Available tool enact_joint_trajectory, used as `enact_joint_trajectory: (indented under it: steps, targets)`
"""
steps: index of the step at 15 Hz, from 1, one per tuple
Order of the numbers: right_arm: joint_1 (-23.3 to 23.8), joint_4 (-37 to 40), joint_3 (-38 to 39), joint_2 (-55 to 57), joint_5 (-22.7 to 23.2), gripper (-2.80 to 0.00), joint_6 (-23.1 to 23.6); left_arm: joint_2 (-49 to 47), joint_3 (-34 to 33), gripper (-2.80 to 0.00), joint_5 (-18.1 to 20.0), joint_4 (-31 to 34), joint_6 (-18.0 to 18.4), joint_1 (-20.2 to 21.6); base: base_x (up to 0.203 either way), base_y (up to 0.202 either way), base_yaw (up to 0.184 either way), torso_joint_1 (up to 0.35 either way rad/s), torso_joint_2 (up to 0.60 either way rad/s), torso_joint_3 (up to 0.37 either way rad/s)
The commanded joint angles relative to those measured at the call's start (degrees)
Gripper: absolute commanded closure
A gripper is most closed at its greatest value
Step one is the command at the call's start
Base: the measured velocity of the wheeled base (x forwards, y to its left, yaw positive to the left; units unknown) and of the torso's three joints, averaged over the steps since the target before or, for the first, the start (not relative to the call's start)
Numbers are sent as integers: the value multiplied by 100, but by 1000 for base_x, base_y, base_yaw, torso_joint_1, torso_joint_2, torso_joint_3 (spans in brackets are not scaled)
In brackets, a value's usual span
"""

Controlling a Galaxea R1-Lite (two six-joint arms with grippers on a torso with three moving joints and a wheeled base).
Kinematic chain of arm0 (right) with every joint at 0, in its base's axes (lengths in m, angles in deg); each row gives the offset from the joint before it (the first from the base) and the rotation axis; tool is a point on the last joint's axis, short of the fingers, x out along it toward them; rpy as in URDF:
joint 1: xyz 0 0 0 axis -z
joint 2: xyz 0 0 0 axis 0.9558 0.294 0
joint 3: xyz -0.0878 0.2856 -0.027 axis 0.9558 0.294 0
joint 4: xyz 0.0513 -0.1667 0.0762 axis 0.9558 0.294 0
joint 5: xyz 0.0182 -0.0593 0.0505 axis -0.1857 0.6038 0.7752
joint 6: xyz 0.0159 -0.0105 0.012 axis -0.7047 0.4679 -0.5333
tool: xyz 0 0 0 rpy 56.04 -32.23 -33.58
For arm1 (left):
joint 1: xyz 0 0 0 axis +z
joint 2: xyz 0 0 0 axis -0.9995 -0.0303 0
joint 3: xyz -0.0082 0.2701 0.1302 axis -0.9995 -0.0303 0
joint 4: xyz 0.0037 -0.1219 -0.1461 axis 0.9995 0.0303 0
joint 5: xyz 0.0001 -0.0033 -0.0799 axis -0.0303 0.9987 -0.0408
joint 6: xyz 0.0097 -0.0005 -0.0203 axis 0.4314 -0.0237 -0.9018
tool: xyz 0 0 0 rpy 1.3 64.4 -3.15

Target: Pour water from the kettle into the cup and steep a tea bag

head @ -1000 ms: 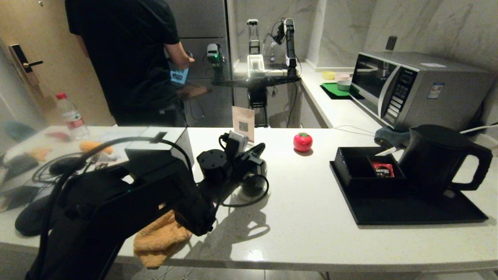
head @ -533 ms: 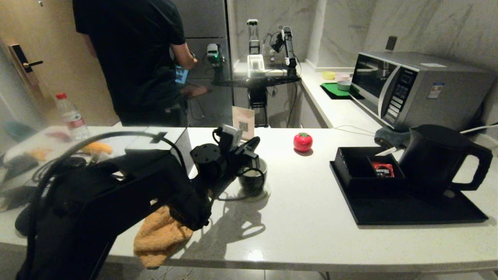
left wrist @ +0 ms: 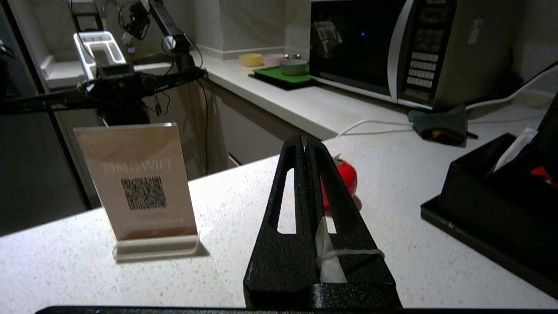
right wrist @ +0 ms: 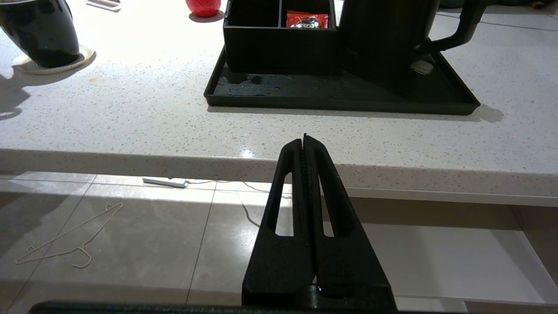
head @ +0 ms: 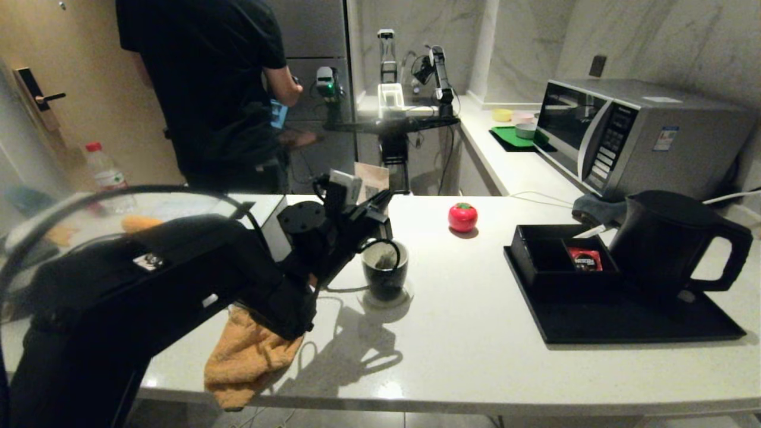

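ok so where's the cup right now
In the head view the cup stands on a small coaster on the white counter, left of the black tray and the kettle, with the left tool just above and behind it.

Black left gripper (left wrist: 304,146) pinched closed above the counter, arm stretched forward; black right gripper (right wrist: 304,138) closed, parked in front of counter edge.

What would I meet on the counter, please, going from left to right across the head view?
Orange cloth → cup → red tomato-shaped object → black compartment box → kettle.
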Motion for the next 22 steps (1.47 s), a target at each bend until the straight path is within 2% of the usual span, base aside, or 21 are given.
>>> enact_joint_trajectory:
  steps: [1, 6, 16, 22]
  targets:
    - [0, 1, 0, 7, 5, 0, 3, 237, 9, 0, -15, 38, -2, 2, 0, 0, 0, 0, 0, 0]
    - [0, 1, 0, 7, 5, 0, 3, 567, 9, 0, -25, 411, -2, -1, 0, 0, 0, 0, 0, 0]
    - [0, 1, 0, 7, 5, 0, 3, 284, -53, 0, -33, 300, 7, -115, 0, 0, 0, 0, 0, 0]
    - [0, 1, 0, 7, 5, 0, 3, 290, -97, 0, -38, 279, 7, -12, 0, 0, 0, 0, 0, 0]
